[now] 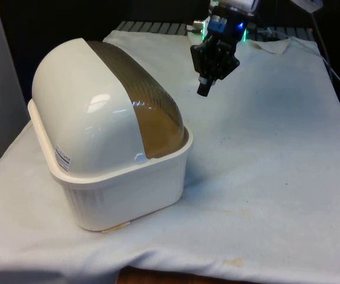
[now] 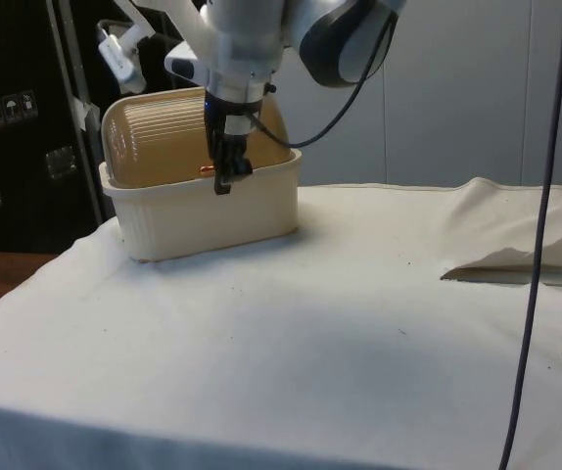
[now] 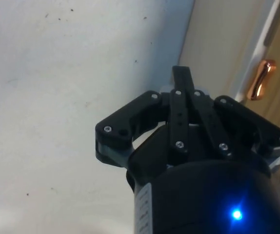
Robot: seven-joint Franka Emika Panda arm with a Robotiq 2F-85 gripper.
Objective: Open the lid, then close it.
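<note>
Front view: bread box (image 1: 114,177) lid (image 1: 140,97) shut.
Gripper (image 1: 204,90) hung beside the box, clear of it; jaws together, holding nothing; copper handle (image 3: 259,80) near.

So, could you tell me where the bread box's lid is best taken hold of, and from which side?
Probably by the small copper handle low on the brown roll-top lid, just above the cream base's rim. It is the one part that sticks out from the smooth curve. Come from the box's front, where the tool hangs, shut, and clear of the lid.
</note>
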